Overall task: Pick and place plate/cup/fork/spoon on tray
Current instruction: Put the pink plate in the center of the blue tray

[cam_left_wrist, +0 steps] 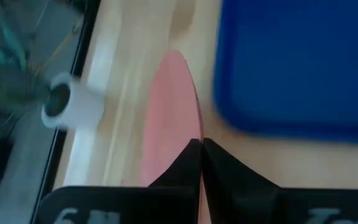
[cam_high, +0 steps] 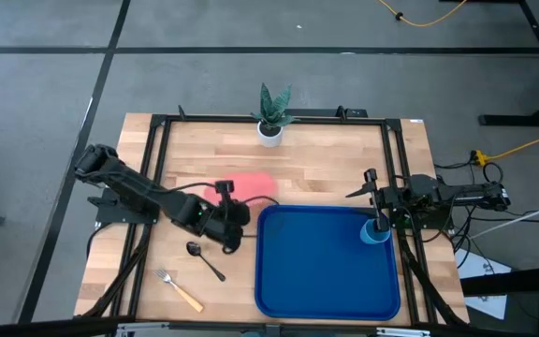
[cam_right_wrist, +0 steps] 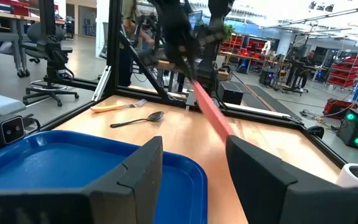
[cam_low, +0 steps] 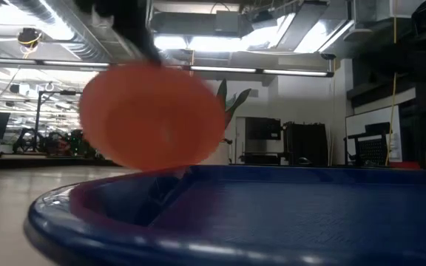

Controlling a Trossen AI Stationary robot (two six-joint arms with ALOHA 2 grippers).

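The rimmed, round-cornered blue tray (cam_high: 326,281) lies right of centre. Beside its left edge the flat pink plate (cam_high: 248,184) hangs tilted, clamped on edge by the outstretched left gripper (cam_high: 225,195). The right gripper (cam_high: 374,223), fingers spread, hovers over the small cup (cam_high: 376,232) in the tray.

One camera looks straight down on the whole surface. Another sits at surface level, close against the tray (cam_low: 198,222), facing the room. Each wrist camera looks forward past its jaws; all four share the tray.
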